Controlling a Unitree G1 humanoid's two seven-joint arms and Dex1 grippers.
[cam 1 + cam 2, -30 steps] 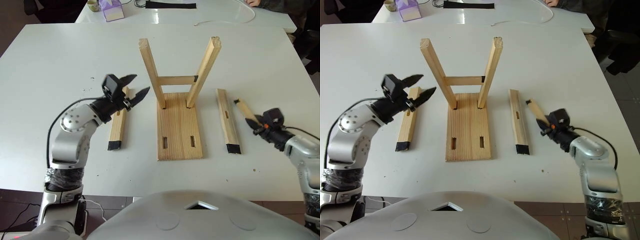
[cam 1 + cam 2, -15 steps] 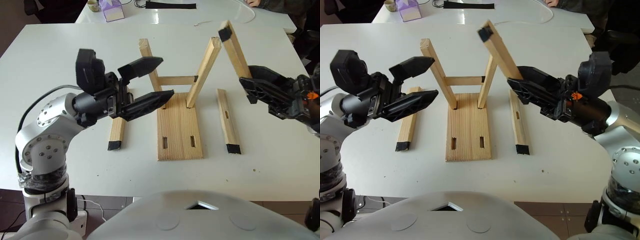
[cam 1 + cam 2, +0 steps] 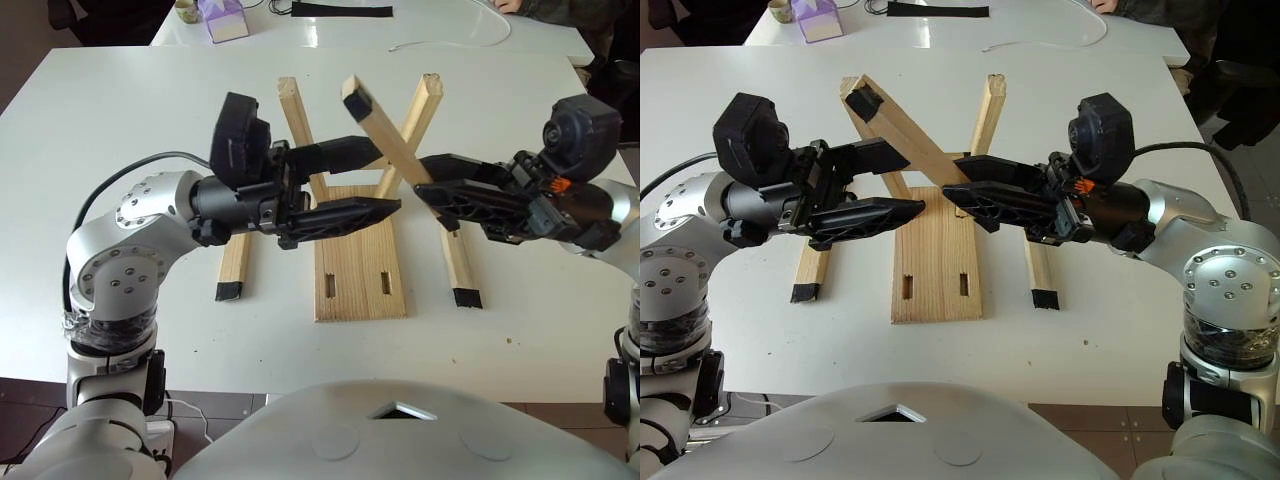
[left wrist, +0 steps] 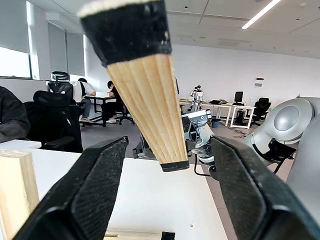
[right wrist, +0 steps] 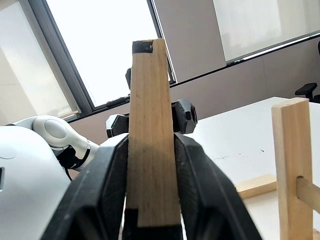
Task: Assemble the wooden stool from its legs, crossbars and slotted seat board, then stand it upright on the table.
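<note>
Wooden seat board [image 3: 360, 290] lies flat mid-table, with two legs [image 3: 296, 120] standing in its slots at 12 o'clock. Above it the right gripper [image 3: 425, 175] pinches a raised crossbar [image 3: 910, 140], which tilts up toward 11 o'clock. The left gripper [image 3: 388, 175], fingers spread, flanks that crossbar without touching it. A loose leg [image 3: 233, 265] lies at the board's 9 o'clock, a second loose leg [image 3: 460, 265] at 3 o'clock.

No readable text, number, label or sign anywhere. Black band at the end of the raised crossbar [image 4: 142, 100] plain, without lettering. Any print on the purple box [image 3: 222, 18] on the far worktop [image 3: 330, 32] too small to make out.
</note>
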